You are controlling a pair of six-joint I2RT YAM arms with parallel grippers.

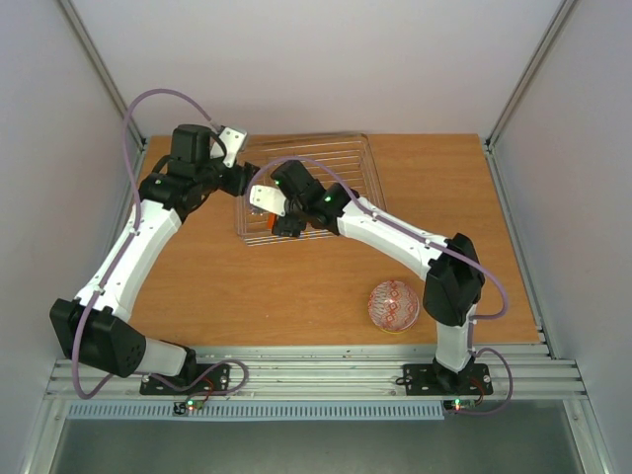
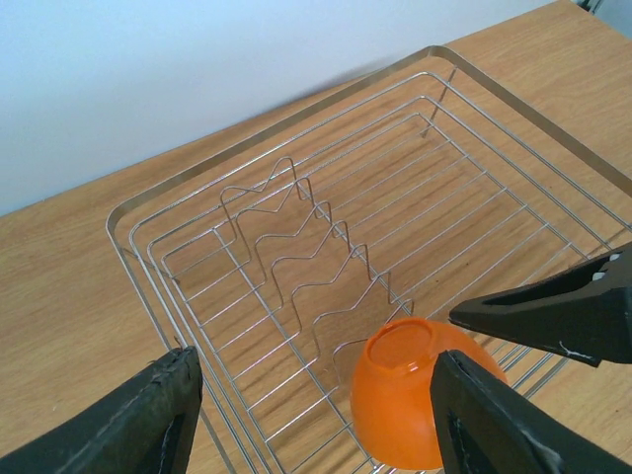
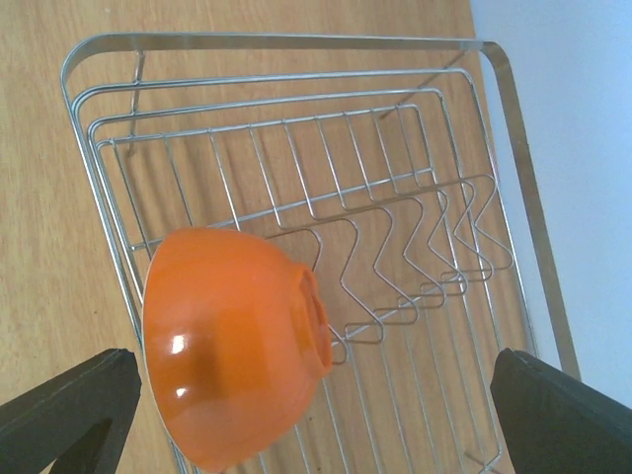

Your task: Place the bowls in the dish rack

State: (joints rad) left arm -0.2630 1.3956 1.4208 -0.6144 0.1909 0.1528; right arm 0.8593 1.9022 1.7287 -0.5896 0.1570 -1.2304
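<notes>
Small round orange plastic bowl (image 3: 232, 346) sits inside the wire dish rack (image 3: 296, 41), at the end nearer the arms. It is tipped on its side, with its foot turned toward the row of zigzag wire prongs (image 2: 296, 247).

Right arm (image 1: 395, 232): jaws wide open, one on each side of the orange bowl, touching it on neither side.

Left arm (image 1: 138, 247): jaws open on nothing, hanging just off the rack's left edge, with the orange bowl just beyond their tips.

One bowl is outside the rack, white with a red pattern (image 1: 393, 305). It stands on the wooden worktop (image 1: 296, 296), well apart from the rack and close by the right arm's base.

Judgement: that bowl lies back and to the right of the right jaws, and the right arm is clearly the nearer. Being round, it offers no long axis to align with.
</notes>
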